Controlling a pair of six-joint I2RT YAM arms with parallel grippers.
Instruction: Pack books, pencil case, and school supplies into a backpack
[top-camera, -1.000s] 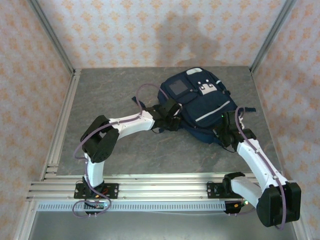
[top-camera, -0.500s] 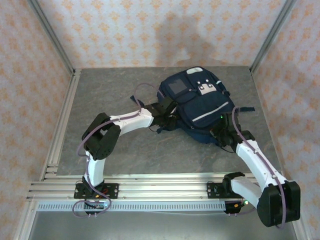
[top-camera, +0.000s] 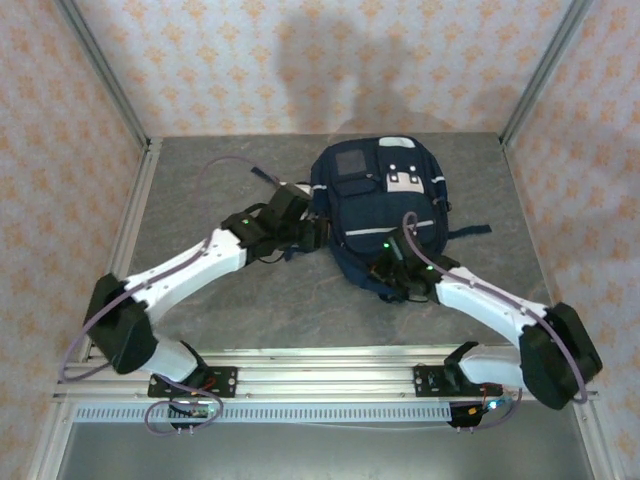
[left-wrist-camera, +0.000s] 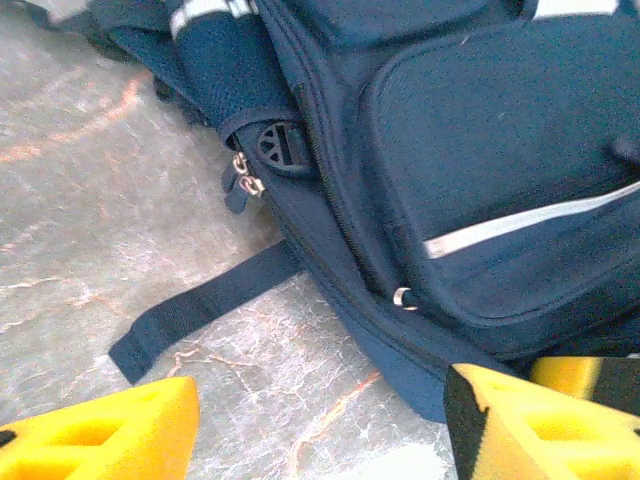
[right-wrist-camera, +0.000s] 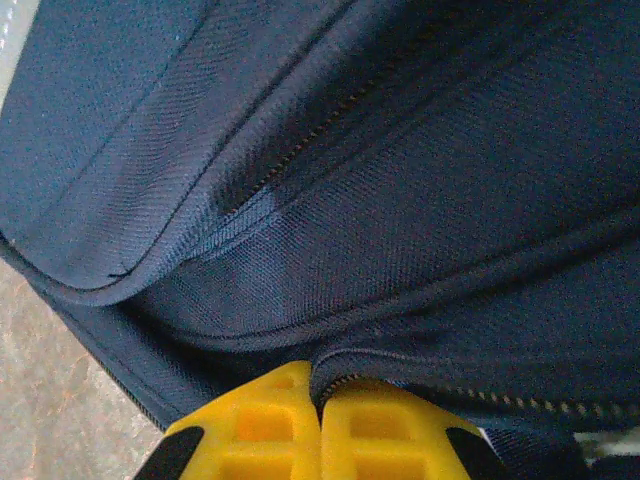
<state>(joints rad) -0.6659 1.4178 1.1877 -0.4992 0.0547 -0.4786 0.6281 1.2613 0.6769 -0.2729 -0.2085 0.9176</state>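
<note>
- The backpack (top-camera: 385, 195) is lying flat on the grey desk (top-camera: 230, 310), toward the back and right of centre, with its front pocket facing up.
- The left pincer (top-camera: 316, 236) is sitting just beside the backpack's left edge. In the left wrist view its yellow fingers (left-wrist-camera: 110, 430) are standing spread wide, holding nothing.
- A dark strap (left-wrist-camera: 200, 315) is trailing from the backpack across the desk.
- The right pincer (top-camera: 386, 274) is resting at the backpack's near edge.
- In the right wrist view, the right pincer (right-wrist-camera: 320, 430) is showing its fingers pressed together against the fabric where a zipper (right-wrist-camera: 500, 400) is running. I cannot tell whether anything is caught between them.
</note>
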